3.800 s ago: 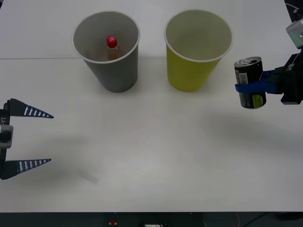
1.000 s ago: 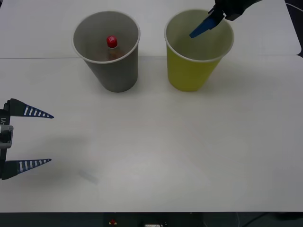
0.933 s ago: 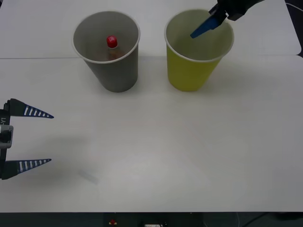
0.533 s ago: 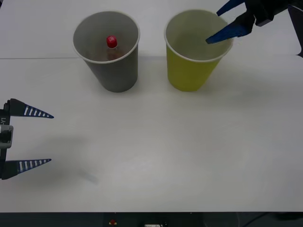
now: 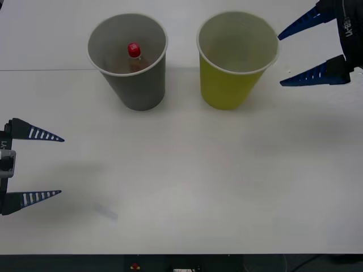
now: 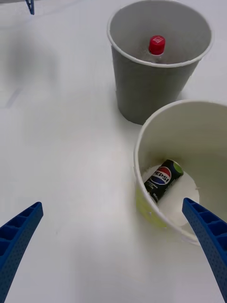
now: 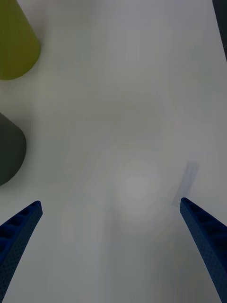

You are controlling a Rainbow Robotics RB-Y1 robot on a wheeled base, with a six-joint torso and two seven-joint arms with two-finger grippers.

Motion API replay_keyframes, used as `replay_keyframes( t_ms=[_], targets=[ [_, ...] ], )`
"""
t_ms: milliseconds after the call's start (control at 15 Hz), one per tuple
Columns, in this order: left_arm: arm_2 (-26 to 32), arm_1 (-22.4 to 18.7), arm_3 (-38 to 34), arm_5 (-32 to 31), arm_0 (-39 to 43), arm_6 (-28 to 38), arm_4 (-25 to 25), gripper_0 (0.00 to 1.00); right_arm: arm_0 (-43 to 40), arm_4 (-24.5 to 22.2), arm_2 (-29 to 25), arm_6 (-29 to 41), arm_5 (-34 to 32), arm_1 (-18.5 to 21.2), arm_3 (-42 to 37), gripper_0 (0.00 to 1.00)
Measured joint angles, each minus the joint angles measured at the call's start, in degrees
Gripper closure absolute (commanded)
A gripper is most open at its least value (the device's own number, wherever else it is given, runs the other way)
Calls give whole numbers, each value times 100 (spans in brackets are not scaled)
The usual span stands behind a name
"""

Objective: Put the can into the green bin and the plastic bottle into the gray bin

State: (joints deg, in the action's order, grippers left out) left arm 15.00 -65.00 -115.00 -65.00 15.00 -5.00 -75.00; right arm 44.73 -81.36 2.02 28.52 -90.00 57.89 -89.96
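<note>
Both halves of the task are looking finished: the can [image 6: 162, 178] is lying on its side on the floor of the green bin [image 5: 237, 59], and the plastic bottle [image 5: 134, 55] is standing upright inside the gray bin [image 5: 128, 59], its red cap showing. Nothing is left on the bench [image 5: 187, 181] to sort; what remains, I judge, is parking the arm. The right tool [image 5: 307, 52] is hanging at three o'clock from the green bin, just beside its rim, fingers spread wide and empty. Moments earlier that tool was reaching over the green bin's mouth, and before that it was carrying the can; now it is pulling away. The left tool [image 5: 33, 165] is sitting spread and empty at the bench's nine o'clock edge, unchanged
</note>
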Motion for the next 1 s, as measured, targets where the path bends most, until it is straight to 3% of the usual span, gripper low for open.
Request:
replay_keyframes(
  t_ms=[267,667,1000],
  targets=[
    [0,0,0,0,0,0,0,0,-1238,-3,-754,-780,0,29,-1021,0],
    [0,0,0,0,0,0,0,0,-2779,-360,-1476,-761,123,30,-2551,0],
    [0,0,0,0,0,0,0,0,-3774,-538,-1713,-587,494,30,-3237,0]
  ],
)
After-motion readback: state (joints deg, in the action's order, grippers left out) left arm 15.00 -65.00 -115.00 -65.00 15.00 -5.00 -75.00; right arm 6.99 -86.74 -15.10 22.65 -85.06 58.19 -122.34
